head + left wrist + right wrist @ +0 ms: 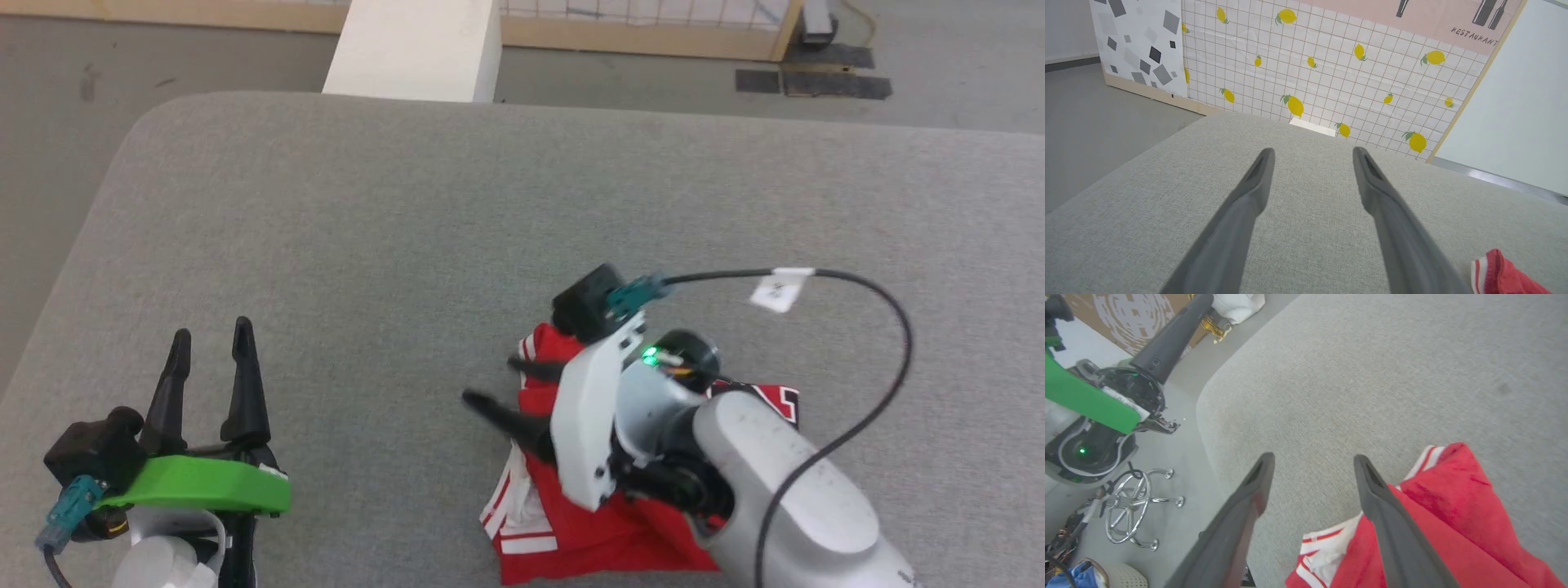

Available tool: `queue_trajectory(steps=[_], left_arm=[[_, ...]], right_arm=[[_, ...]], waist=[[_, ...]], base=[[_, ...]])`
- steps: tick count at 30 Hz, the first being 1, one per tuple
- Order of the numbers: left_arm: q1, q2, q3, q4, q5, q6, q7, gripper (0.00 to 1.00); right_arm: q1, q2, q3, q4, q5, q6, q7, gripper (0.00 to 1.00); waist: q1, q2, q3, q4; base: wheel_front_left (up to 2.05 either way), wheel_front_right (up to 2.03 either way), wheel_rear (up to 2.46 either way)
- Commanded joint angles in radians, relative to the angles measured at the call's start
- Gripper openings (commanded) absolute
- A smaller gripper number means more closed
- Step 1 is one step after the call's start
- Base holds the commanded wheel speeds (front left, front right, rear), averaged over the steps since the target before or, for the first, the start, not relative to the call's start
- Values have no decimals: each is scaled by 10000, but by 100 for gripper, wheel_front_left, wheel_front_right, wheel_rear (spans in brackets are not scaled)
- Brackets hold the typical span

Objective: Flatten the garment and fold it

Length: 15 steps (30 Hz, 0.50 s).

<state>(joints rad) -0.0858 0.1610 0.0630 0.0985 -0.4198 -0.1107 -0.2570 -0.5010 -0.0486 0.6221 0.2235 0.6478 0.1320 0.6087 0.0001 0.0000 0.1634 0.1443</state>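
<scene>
Crumpled red jersey T-shirt [588,547] in a heap on the grey fabric-covered table [408,204], near the front edge, right of centre; white sleeve with red-striped trim at the heap's left, a scrap of black-and-white print at its right. Right gripper [490,380] over the heap's left edge, pointing left, jaws wide apart, nothing between them; one finger across the red cloth, the other over bare table; touching or not, cannot tell. Left gripper [212,331] well apart at lower left, jaws spread, empty, over bare table
</scene>
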Motion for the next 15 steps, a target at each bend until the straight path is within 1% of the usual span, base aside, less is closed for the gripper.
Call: queue_trajectory(steps=[1,3,7,10,12,15], left_arm=[[51,-3,-20,-20,79,-32,-47,100],[127,6,-22,-56,149,29,-47,100],[229,12,-43,-241,281,120,-47,100],[295,12,9,-460,426,207,-47,100],[331,-11,9,-567,509,231,-47,100],[339,-52,-34,-670,623,234,-47,100]], right_arm=[[-101,-19,-314,-178,-244,-13,-245,100],[24,-158,-818,-429,-777,-13,-443,100],[770,-526,-2301,-997,-2126,-13,-485,100],[1619,-571,-3475,-1542,-2905,-13,-109,100],[2181,-643,-4077,-1827,-3439,-13,249,100],[2915,-652,-4662,-2086,-3983,-13,860,100]], waist=[[-1,0,-309,-344],[-1,0,-446,-544],[-1,0,-593,-898],[-1,0,-557,-1118],[-1,0,-525,-1192],[-1,0,-449,-1212]], base=[[0,0,0],[0,0,0],[0,0,0],[0,0,0],[0,0,0],[0,0,0]])
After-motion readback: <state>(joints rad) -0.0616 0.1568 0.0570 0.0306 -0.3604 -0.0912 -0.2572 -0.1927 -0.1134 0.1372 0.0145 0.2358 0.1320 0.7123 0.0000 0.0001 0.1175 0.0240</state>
